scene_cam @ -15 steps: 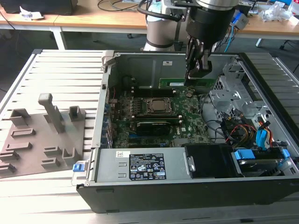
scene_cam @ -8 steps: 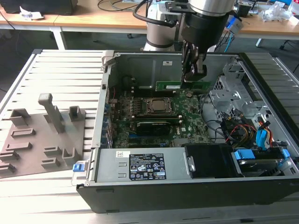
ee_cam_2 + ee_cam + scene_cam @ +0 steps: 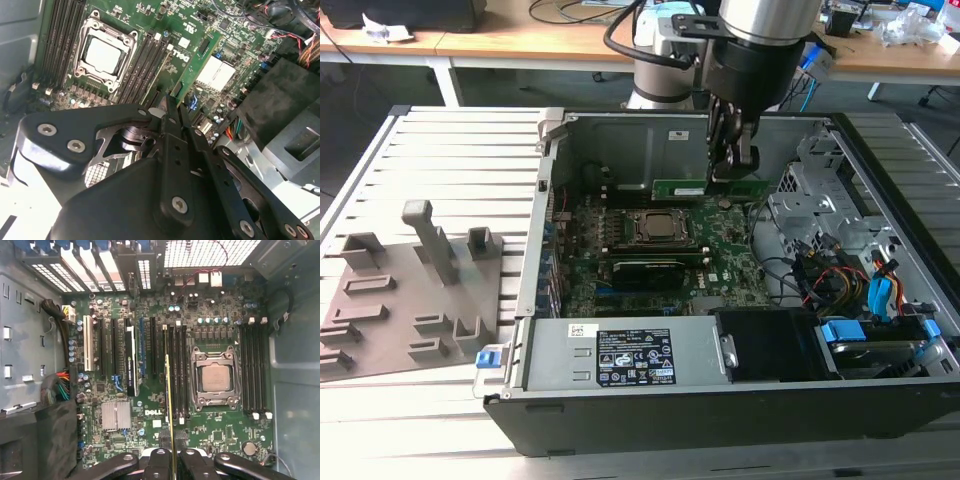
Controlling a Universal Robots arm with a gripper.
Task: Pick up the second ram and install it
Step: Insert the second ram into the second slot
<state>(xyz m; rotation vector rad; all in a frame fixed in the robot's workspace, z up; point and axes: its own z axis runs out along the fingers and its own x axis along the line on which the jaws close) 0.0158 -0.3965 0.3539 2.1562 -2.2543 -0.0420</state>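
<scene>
Green and edge-on, the second ram point(image 3: 170, 405) is pinched between your gripper point(image 3: 171, 460) fingers, which are closed near its middle; in the first wrist view you see it as a thin strip running away from the fingertips across the board. It hangs above the bank of dark memory slots point(image 3: 175, 370) that lies just beside the processor socket point(image 3: 215, 378), roughly parallel to those slots; whether it touches one you cannot tell from these pictures. In the second wrist view the same stick point(image 3: 192, 65) shows its flat face, with a small dark chip on it, sticking out past the fingers point(image 3: 169, 125) and slanting between the slots next to the socket point(image 3: 104, 52) and the silver heatsink.

Take the socket as your anchor: in the exterior view it point(image 3: 653, 228) sits near the middle of the large green motherboard point(image 3: 720, 255), and the stick point(image 3: 695, 189) is held just beyond it, toward the far wall of the open computer case point(image 3: 740, 400), under the gripper point(image 3: 732, 165). Nearer the camera than the socket lies the grey power supply point(image 3: 630, 355) with its label. Well off to the exterior view's left of the socket, outside the case, a grey fixture tray point(image 3: 410, 300) with upright blocks rests on the slatted table point(image 3: 460, 150).
</scene>
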